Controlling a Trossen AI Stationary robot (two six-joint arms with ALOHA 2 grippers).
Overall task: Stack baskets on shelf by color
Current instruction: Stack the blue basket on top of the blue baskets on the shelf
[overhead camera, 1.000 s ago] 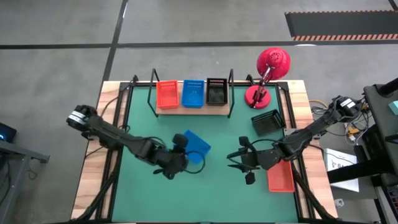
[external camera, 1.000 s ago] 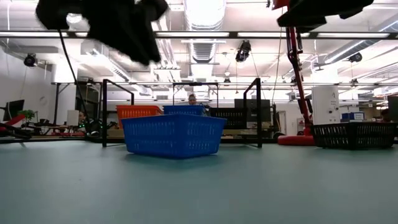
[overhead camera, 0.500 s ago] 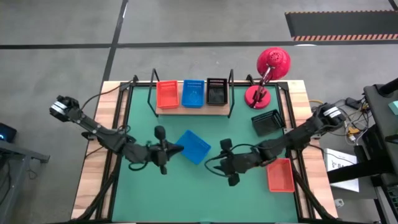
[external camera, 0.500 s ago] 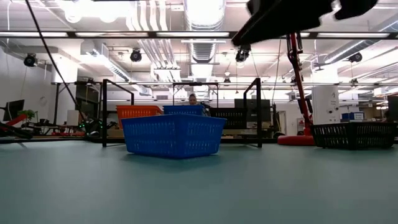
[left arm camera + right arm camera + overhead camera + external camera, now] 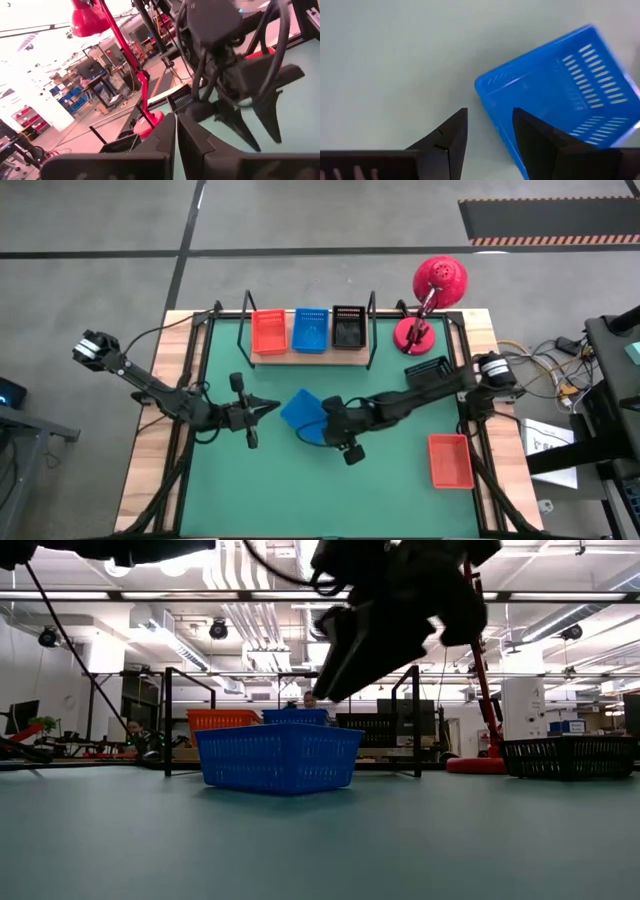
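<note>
A blue basket (image 5: 298, 410) (image 5: 278, 757) (image 5: 565, 90) stands on its bottom on the green mat (image 5: 260, 480) in front of the shelf. My right gripper (image 5: 320, 422) (image 5: 490, 127) hovers open just above the basket's near-right part, slanting down, clear of its rim in the low view (image 5: 335, 670). My left gripper (image 5: 268, 408) (image 5: 176, 135) is shut and empty, pointing level at the basket from the left, a short way off. The shelf (image 5: 308, 356) holds an orange basket (image 5: 268, 332), a blue basket (image 5: 310, 330) and a black basket (image 5: 348, 327) side by side.
A black basket (image 5: 430, 375) sits on the mat at the right, below the red lamp (image 5: 428, 305). An orange basket (image 5: 450, 461) lies near the front right corner. The shelf's black wire uprights (image 5: 372, 330) stand at its ends. The mat's front left is bare.
My left gripper has drawn back from the blue basket toward the table's left edge and tipped up to level. My right gripper has swept from beside the orange basket toward the left, arriving over the blue basket. The blue basket has stayed on the mat.
</note>
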